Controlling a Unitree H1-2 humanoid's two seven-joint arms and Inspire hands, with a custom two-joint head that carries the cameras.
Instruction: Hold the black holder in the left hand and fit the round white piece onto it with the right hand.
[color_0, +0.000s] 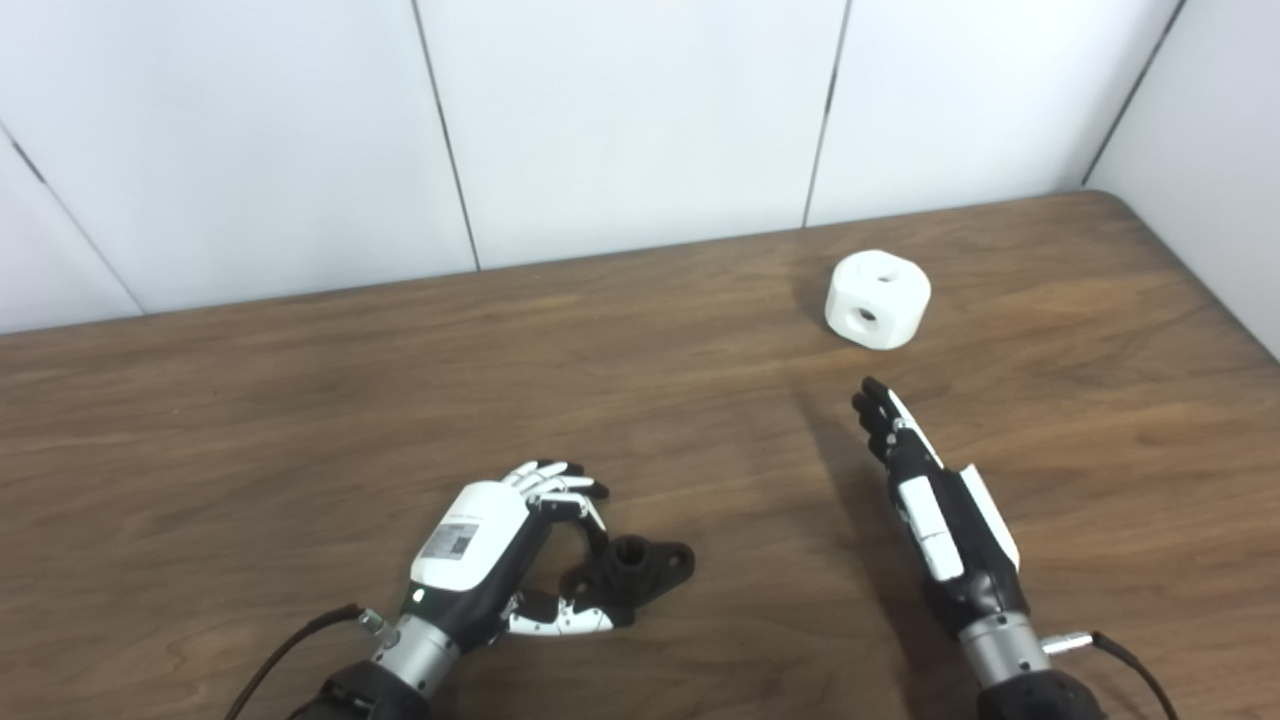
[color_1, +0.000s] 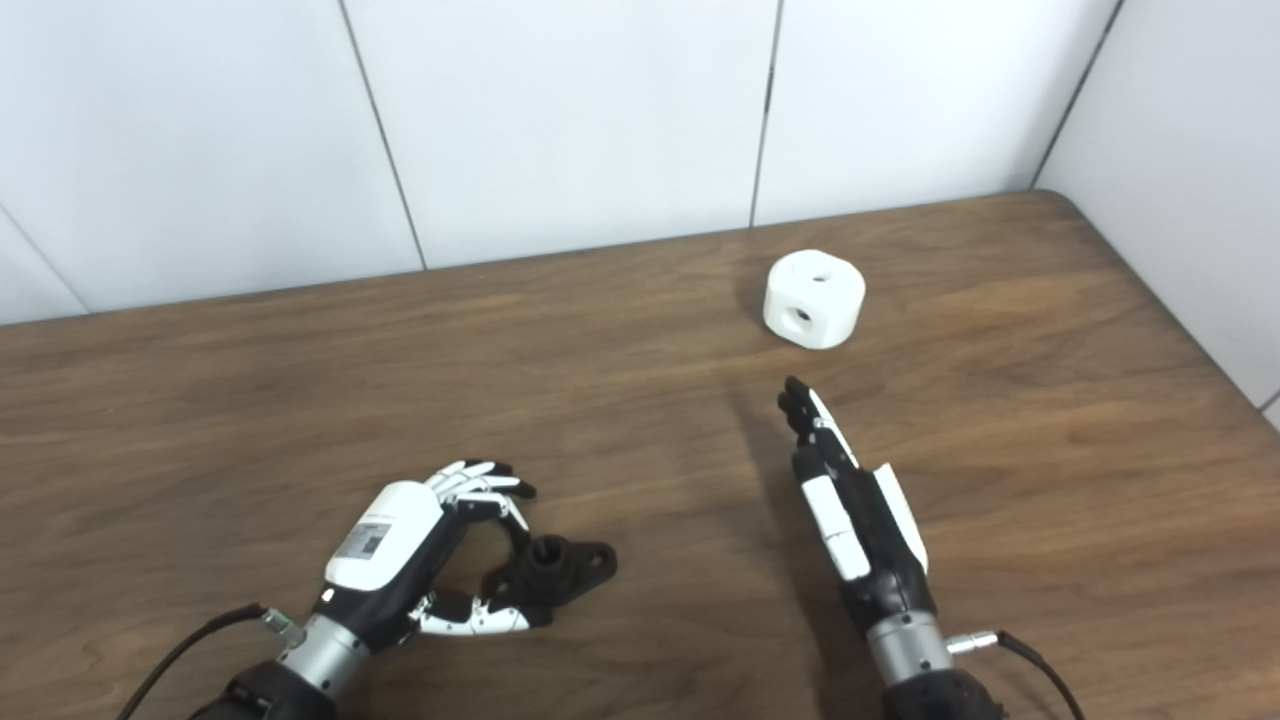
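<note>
Two robot hands are working over a wooden table (color_0: 300, 400): left hand (color_0: 500, 545) curling around the black holder (color_0: 635, 570), not yet lifting; right hand (color_0: 925, 490), released, reaching toward the round white piece (color_0: 878, 298) lying ungrasped beyond.

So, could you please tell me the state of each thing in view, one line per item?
Black holder: lying on the table, not lifted, partly inside the left hand's curl.
Left hand: fingers curved around the holder; whether the grip has closed is unclear.
Round white piece: resting on the table, untouched, holes visible on top and side.
Right hand: open, fingers straight, pointing toward the white piece, short of it.
Table: bearing both parts.
</note>
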